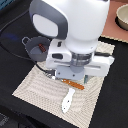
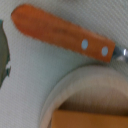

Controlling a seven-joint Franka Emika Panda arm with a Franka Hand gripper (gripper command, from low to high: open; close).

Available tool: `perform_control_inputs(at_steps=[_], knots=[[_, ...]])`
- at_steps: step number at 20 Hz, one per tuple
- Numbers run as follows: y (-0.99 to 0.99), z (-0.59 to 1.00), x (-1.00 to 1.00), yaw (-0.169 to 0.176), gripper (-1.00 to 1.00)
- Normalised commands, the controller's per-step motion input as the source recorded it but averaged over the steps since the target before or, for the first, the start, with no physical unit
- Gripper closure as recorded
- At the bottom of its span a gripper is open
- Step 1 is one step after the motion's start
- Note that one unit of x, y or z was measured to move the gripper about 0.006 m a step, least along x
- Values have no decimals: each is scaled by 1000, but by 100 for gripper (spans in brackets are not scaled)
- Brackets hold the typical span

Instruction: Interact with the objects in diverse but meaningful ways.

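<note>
Exterior view. The arm is hanging low over a ribbed beige placemat [image 1: 42, 85] that is lying on the dark tabletop [image 1: 107, 107]. Its white wrist body is covering the middle of the mat, and the pincer itself is partly showing beneath it. An orange-handled knife [image 1: 70, 92] is lying on the mat, just below the wrist toward the lower edge of this view; its orange handle is showing under the wrist and its metal end is running left under the gripper. A grey-blue pot [image 1: 36, 47] is sitting at the mat's corner on the exterior view's left, holding something small and reddish-brown, too blurred to name. A tan bowl-like dish [image 1: 122, 16] is standing well apart at the upper right of this view.

Wrist view. The orange handle [image 2: 62, 34], with two pale rivets, is filling the frame close beneath the camera, its long axis running on a slant across the picture, metal beginning at the riveted end. A tan round plate [image 2: 80, 85] is lying just beside it, a yellow-orange piece [image 2: 87, 119] on it. No pincer fingers are showing, so its opening and any hold cannot be told.

Judgement: a grasp is likely calling for fingers set across the handle's long axis.
</note>
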Motion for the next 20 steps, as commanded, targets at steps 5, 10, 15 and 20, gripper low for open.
perform_control_inputs(at_steps=[5,10,15,20], knots=[[-524,-136,147,-39,-100],[-527,-47,177,-65,-100],[-437,-102,121,-38,-100],[-387,-117,135,-21,100]])
